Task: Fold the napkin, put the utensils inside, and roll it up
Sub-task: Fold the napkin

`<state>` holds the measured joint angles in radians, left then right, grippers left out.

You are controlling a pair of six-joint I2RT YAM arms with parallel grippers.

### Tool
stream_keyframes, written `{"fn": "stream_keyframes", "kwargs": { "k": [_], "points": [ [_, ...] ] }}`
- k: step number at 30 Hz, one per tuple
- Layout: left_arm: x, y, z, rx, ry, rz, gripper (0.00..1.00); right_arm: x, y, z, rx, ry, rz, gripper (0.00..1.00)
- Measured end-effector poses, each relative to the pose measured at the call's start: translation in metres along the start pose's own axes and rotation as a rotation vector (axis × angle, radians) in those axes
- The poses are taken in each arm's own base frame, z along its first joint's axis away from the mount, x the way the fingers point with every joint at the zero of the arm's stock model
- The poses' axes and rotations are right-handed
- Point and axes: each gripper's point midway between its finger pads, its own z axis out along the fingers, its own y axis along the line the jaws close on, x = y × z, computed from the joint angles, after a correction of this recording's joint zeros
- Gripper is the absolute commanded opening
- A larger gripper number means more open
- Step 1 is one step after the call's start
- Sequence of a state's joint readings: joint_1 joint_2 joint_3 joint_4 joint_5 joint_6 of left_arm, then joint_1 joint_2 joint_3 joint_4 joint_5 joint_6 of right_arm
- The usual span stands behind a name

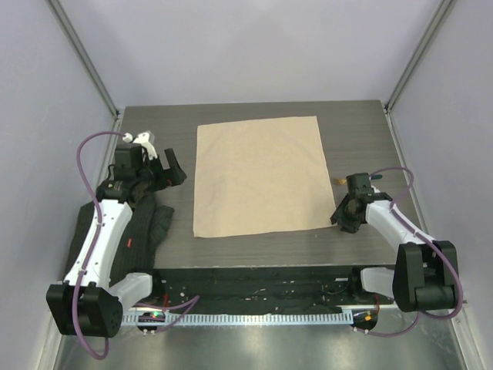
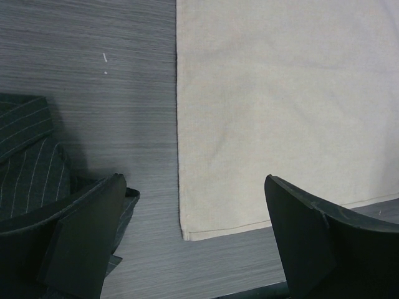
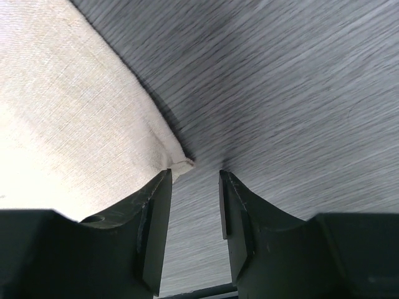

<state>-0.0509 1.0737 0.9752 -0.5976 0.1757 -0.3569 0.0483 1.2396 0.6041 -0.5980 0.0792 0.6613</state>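
Note:
The beige napkin (image 1: 258, 173) lies flat and unfolded on the dark table. It also shows in the left wrist view (image 2: 280, 93) and the right wrist view (image 3: 68, 112). My left gripper (image 1: 166, 171) is open wide just left of the napkin's left edge, and its jaws are high above the table. My right gripper (image 1: 344, 220) is low at the napkin's near right corner. Its jaws (image 3: 194, 174) are narrowly apart with bare table between them, and the left finger (image 3: 153, 212) is at the corner's tip. A small tan tip (image 1: 337, 180), perhaps a utensil, shows beside the right wrist.
A dark ribbed cloth (image 1: 150, 227) lies crumpled under the left arm, and it shows at the left of the left wrist view (image 2: 31, 162). Grey walls enclose the table (image 1: 362, 131) on three sides. A black rail (image 1: 254, 277) runs along the near edge.

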Motion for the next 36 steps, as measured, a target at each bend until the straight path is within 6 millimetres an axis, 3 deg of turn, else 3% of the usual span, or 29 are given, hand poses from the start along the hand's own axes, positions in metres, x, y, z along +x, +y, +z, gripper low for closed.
{"fn": "stream_keyframes", "kwargs": {
  "k": [10,31,32,36],
  "points": [
    [0.000,0.000,0.000,0.002,0.001,0.000,1.00,-0.009,0.007,-0.013,-0.037,-0.040,0.005,0.45],
    [0.005,0.000,0.001,0.005,0.011,-0.002,1.00,-0.008,0.007,0.006,-0.003,-0.007,-0.008,0.35],
    [0.005,0.000,0.001,0.005,0.011,-0.002,1.00,-0.009,0.007,0.007,-0.005,-0.009,-0.008,0.33],
    [0.005,0.000,0.001,0.005,0.011,-0.002,1.00,-0.009,0.007,0.008,-0.008,-0.011,-0.021,0.07]
  ]
}}
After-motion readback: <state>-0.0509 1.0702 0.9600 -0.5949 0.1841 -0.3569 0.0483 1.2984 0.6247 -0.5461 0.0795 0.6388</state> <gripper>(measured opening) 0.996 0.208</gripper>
